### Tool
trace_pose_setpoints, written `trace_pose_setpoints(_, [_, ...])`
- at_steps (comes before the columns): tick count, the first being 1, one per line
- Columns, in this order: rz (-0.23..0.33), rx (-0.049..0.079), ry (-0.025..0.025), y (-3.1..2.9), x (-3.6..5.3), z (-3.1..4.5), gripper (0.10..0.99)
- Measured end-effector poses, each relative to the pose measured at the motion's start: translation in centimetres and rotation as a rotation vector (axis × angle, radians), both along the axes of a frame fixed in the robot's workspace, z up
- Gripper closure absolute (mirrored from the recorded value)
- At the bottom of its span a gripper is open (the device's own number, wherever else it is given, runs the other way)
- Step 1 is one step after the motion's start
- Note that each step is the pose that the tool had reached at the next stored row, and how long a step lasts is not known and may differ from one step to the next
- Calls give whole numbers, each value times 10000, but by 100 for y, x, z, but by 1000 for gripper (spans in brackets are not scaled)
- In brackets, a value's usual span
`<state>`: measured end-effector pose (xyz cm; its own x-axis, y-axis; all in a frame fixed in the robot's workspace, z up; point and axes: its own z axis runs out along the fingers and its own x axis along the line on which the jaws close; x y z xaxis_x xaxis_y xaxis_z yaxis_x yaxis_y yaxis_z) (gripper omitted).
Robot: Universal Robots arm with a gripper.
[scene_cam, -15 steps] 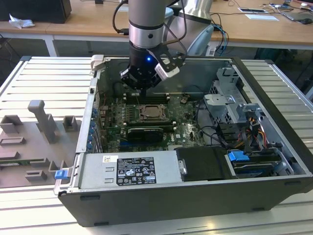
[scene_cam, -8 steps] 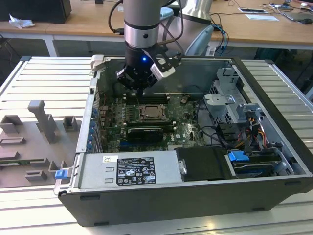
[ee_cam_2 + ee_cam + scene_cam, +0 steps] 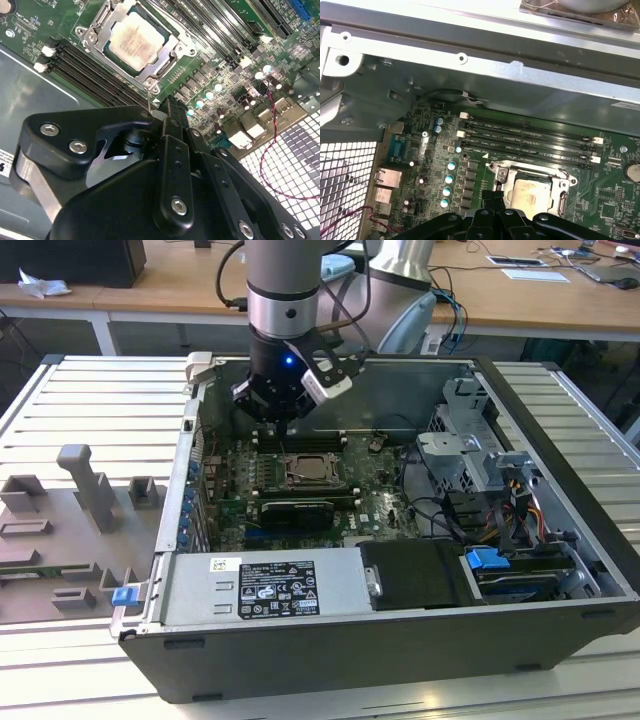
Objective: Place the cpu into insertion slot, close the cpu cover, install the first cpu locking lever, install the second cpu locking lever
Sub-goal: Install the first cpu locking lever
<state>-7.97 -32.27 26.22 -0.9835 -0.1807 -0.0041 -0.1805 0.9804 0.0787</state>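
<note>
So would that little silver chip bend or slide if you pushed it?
Probably stiff: the cpu looks like a flat metal-topped plate. It likely wouldn't slide, since the cpu cover frames its edges. Probably light, being small and flat.

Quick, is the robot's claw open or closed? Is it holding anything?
Gripper: it is shut and holding nothing; it hangs close to the cpu.

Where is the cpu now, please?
In the second wrist view, the cpu lies in the insertion slot, framed by the cpu cover, beside the memory slots.
</note>
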Motion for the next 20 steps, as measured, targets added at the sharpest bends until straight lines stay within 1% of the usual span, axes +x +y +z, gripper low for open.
trace_pose_setpoints(3, [1,7,-2,0,-44,0,980])
trace_pose_setpoints(5, [-6,12,-13,0,-83,0,980])
trace_pose_setpoints(10, [-210,27,-14,6,-121,-12,980])
trace_pose_setpoints(14, [-268,56,-15,35,-162,-22,980])
trace_pose_setpoints(15, [-284,57,-16,59,-166,-25,980])
trace_pose_setpoints(16, [-356,58,-28,74,-166,-30,980])
trace_pose_setpoints(19, [-513,58,-74,92,-168,-33,980])
trace_pose_setpoints(20, [-542,58,-95,103,-191,-32,980])
